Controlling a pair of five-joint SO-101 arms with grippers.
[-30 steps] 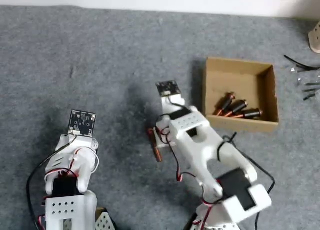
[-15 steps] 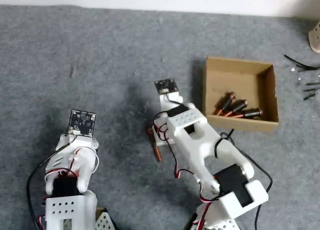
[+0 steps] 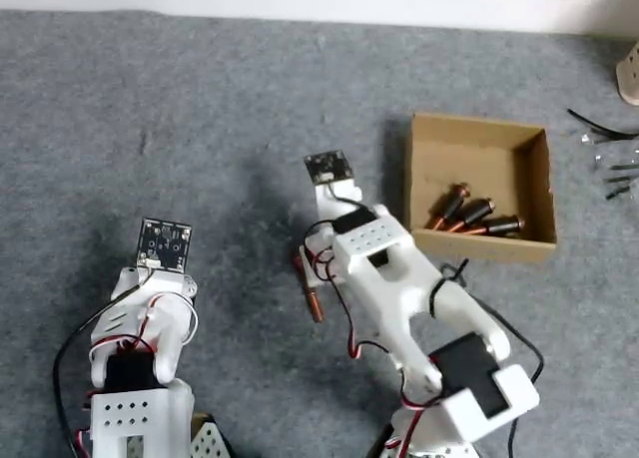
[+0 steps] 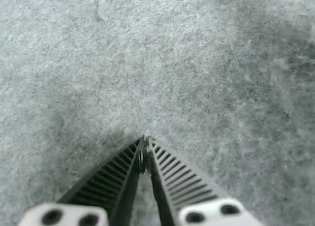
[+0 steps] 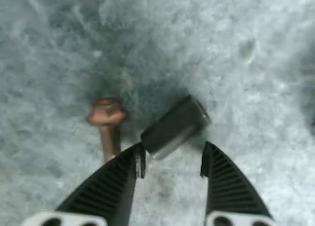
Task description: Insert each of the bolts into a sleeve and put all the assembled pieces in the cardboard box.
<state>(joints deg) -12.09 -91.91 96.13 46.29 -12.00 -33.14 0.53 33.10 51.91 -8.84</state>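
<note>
My right gripper (image 5: 172, 154) is open, low over the grey carpet. A short black sleeve (image 5: 174, 126) lies tilted just ahead of its fingertips, one end touching one finger (image 5: 129, 168). Beside the sleeve lies a copper bolt (image 5: 107, 122), also seen from above as the bolt (image 3: 310, 290) poking out from under the right arm (image 3: 371, 243). To the right stands the cardboard box (image 3: 477, 134) holding three assembled pieces (image 3: 471, 215). My left gripper (image 4: 145, 147) is shut on nothing over bare carpet, on the left arm (image 3: 145, 313) at the front left.
Small dark clips and metal bits (image 3: 609, 164) lie at the right edge of the table, with a pale object (image 3: 629, 71) behind them. A white wall strip runs along the back. Open carpet spreads across the back left.
The right arm has shifted slightly left and away, toward the bolt. The left arm and the box contents have stayed where they were.
</note>
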